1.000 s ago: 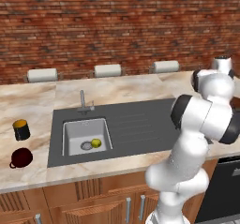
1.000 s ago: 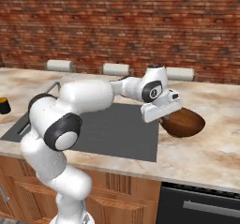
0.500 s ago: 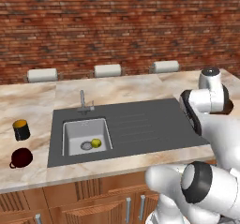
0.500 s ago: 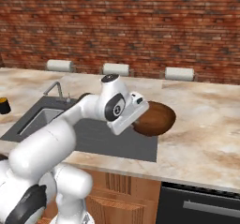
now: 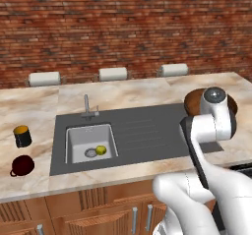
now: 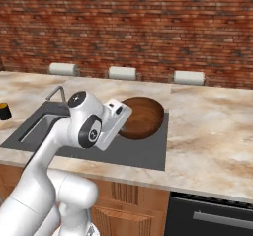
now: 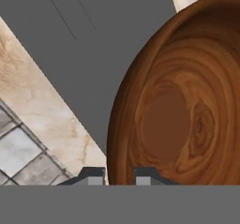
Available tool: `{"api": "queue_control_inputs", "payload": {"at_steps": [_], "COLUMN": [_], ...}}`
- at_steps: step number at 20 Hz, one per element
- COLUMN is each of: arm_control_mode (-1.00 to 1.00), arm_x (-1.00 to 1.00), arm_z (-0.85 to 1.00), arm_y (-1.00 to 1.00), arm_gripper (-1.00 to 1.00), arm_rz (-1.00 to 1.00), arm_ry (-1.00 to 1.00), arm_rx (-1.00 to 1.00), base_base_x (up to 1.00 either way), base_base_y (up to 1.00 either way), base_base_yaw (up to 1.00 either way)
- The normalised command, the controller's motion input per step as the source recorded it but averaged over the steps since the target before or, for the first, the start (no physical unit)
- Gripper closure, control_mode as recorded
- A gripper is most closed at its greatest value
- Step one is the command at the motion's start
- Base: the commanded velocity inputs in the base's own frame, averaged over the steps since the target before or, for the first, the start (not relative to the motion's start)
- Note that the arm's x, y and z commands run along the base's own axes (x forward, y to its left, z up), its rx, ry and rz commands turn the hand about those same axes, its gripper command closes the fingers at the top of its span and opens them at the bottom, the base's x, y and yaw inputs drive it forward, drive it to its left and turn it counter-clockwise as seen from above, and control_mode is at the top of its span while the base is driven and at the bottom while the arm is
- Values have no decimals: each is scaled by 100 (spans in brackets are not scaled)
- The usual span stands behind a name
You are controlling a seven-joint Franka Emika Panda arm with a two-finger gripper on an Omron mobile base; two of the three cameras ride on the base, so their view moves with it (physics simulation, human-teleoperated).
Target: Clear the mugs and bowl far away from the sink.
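A wide, shallow, dark brown wooden bowl (image 6: 142, 116) is held tilted in the air over the right end of the dark grey sink surround (image 6: 143, 151), beside the ribbed draining board. The robot's two-finger gripper (image 7: 119, 175) pinches the bowl's near rim, one fingertip (image 7: 92, 175) outside the wall and one inside, jaws closed on it; a thin rim suits that narrow pinch. Left of the light grey sink basin (image 5: 91, 141), a black cylindrical mug (image 5: 22, 135) and a dark red rounded mug (image 5: 22, 165) stand on the marble counter (image 5: 34, 111), not yet cleared.
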Motion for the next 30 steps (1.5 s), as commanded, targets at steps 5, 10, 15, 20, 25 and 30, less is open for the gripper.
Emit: {"api": "queue_control_inputs", "payload": {"at_steps": [5, 10, 15, 20, 25, 30], "arm_control_mode": [-100, -100, 100, 100, 100, 100], "arm_x": [-2, -1, 0, 0, 0, 0], "arm_z": [12, 0, 0, 0, 0, 0], "arm_y": [0, 0, 0, 0, 0, 0], "arm_gripper": [100, 100, 100, 100, 100, 100], "arm_rz": [0, 0, 0, 0, 0, 0], "arm_ry": [1, 0, 0, 0, 0, 0], "arm_rx": [-1, 0, 0, 0, 0, 0], "base_base_x": [0, 0, -4, -3, 4, 0], "base_base_y": [0, 0, -27, -32, -48, -20], "base_base_yaw": [0, 0, -15, -83, -85, -94]}}
